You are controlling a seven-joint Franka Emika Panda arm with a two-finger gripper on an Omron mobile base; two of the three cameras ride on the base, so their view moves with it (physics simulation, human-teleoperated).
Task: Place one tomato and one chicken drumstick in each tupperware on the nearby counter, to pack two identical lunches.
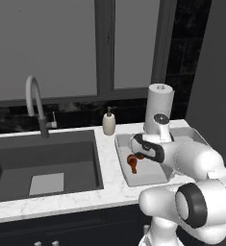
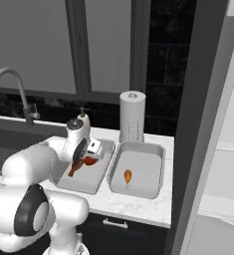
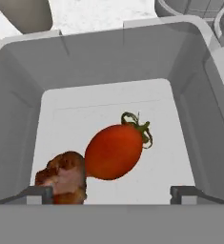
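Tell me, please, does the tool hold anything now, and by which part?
Nothing is held. The tool stands open above the left tupperware; the tomato and the chicken drumstick lie on its floor.

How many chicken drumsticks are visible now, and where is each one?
2. One drumstick lies in the left tupperware, touching the tomato. The other drumstick lies alone in the right tupperware. The arm may hide more.

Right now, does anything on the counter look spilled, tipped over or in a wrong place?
Nothing stands out. The tomato and a drumstick lie inside the left tupperware, the other drumstick inside the right tupperware, and the paper-towel roll stands upright.
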